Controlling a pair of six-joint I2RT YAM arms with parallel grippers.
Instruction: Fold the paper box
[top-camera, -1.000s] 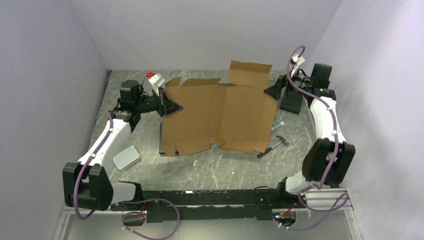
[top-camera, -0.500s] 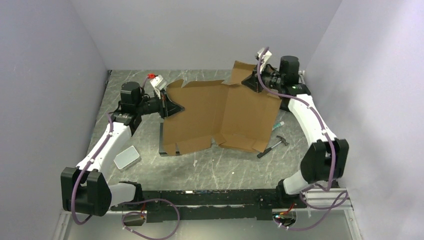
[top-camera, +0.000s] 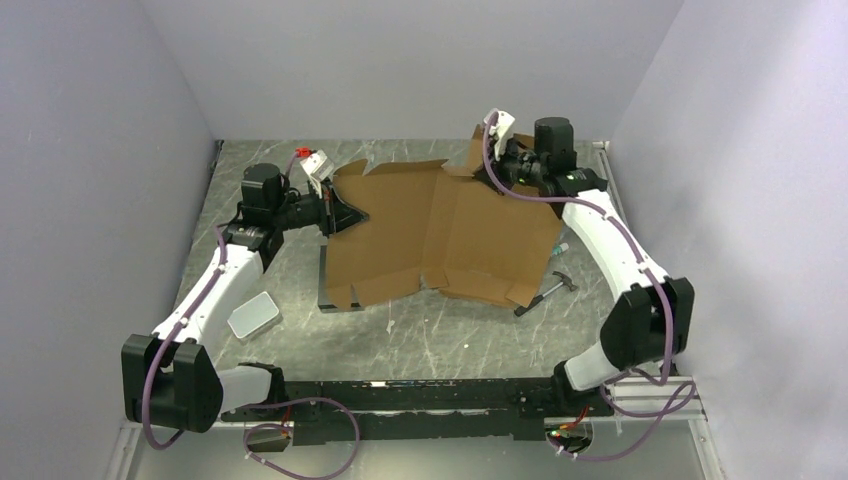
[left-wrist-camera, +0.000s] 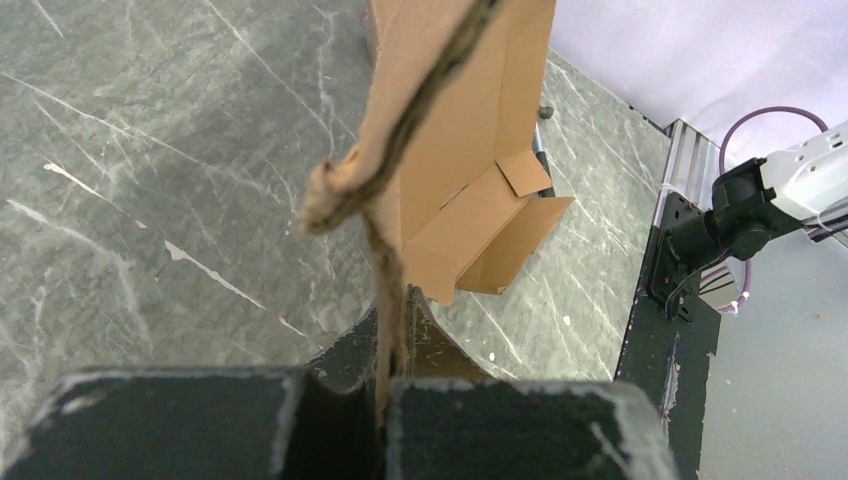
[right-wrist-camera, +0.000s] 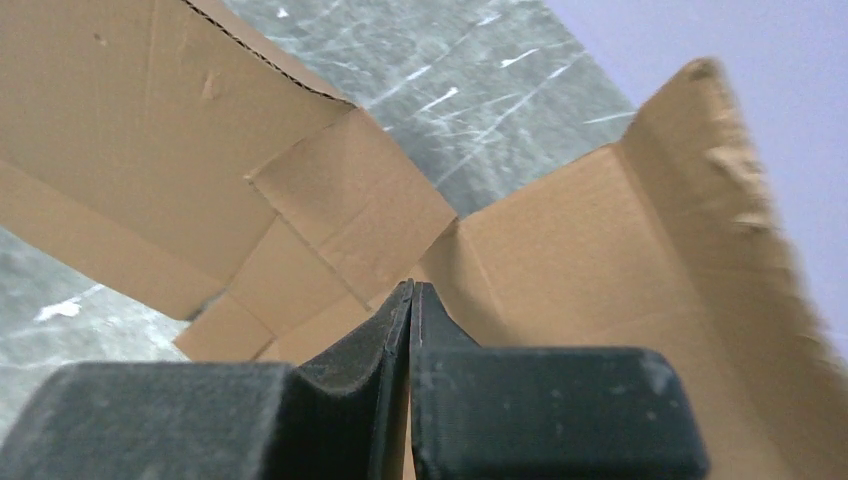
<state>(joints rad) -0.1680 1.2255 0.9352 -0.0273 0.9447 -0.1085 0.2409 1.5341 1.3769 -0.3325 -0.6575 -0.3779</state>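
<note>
Right gripper (top-camera: 488, 166), having just swung in from the right of the paper box (top-camera: 440, 235), is empty in front of the cardboard, jaws pressed together. Left gripper (top-camera: 340, 213) is clamping its left edge, so folding is likely starting mid-table (top-camera: 440, 340).

Robotics lab test cell. Evidence noted:
- white-and-black jointed left arm (top-camera: 215, 280) and matching right arm (top-camera: 612, 240), bolted to a long black base rail (top-camera: 420, 395) at the near edge of a grey marbled table top (top-camera: 440, 340);
- loose purple cable loops (top-camera: 345, 412) hanging off the rail;
- silver ribbed aluminium extrusion (top-camera: 650, 390) under the right base;
- bare pale lilac wall panels (top-camera: 400, 70) boxing in three sides.

Staged props on the bench: brown corrugated cardboard sheet (top-camera: 440, 230), small black-handled hammer (top-camera: 548, 291), grey rounded tin (top-camera: 252, 315), small teal-and-white tube.
</note>
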